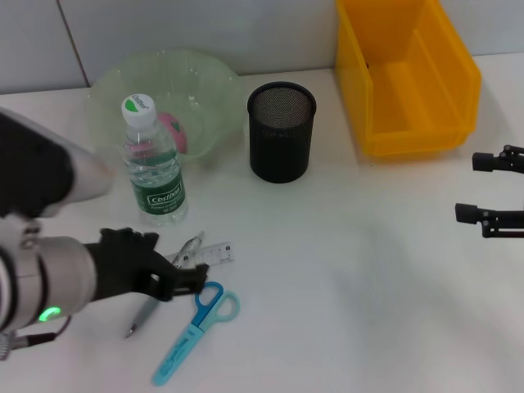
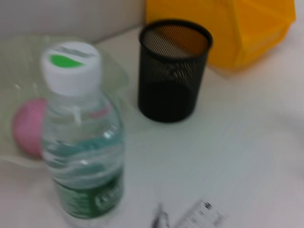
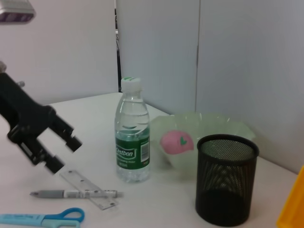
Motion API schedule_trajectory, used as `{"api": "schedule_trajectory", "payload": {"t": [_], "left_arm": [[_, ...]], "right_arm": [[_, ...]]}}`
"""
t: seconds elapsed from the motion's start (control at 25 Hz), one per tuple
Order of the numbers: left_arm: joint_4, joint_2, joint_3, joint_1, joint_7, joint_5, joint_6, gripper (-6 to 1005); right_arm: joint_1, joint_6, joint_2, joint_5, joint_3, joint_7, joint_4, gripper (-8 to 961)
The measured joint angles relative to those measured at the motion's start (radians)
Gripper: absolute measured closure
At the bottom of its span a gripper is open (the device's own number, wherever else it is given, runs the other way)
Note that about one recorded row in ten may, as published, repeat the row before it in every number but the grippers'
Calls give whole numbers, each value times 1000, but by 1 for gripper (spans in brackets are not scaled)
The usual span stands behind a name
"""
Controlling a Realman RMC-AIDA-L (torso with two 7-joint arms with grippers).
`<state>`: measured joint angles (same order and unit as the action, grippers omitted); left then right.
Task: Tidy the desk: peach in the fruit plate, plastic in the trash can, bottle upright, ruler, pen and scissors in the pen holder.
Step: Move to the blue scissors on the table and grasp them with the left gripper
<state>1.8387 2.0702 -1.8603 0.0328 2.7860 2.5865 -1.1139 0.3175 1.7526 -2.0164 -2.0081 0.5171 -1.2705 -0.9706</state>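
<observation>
A water bottle point(image 1: 154, 164) with a green label stands upright before the pale green fruit plate point(image 1: 205, 78), which holds the pink peach point(image 1: 173, 131). The black mesh pen holder point(image 1: 281, 131) is empty beside it. My left gripper point(image 1: 182, 257) hovers open just above the clear ruler point(image 1: 214, 252) and the grey pen point(image 1: 151, 301). The blue scissors point(image 1: 196, 323) lie flat near the front edge. From the right wrist view, the left gripper point(image 3: 62, 153) hangs open over the ruler point(image 3: 88, 187) and pen point(image 3: 71, 194). My right gripper point(image 1: 467, 188) hovers open at the far right. Some plastic shows.
A yellow bin point(image 1: 405, 74) stands at the back right, close to the pen holder. The white desk point(image 1: 352, 286) runs from the scissors across to the right gripper. A wall closes off the back.
</observation>
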Motion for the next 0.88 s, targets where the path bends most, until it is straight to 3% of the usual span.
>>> {"api": "schedule_trajectory", "payload": {"t": [0.16,0.88], "left_arm": [[1,5,-42,58,84,47,-69,172],[-8,10,-68,112,95,30,-216,173]], "right_arm": [[-2,2,-1,5,-21,0,0,127],[35,106,18,-51,-17,7,-3,127]]}}
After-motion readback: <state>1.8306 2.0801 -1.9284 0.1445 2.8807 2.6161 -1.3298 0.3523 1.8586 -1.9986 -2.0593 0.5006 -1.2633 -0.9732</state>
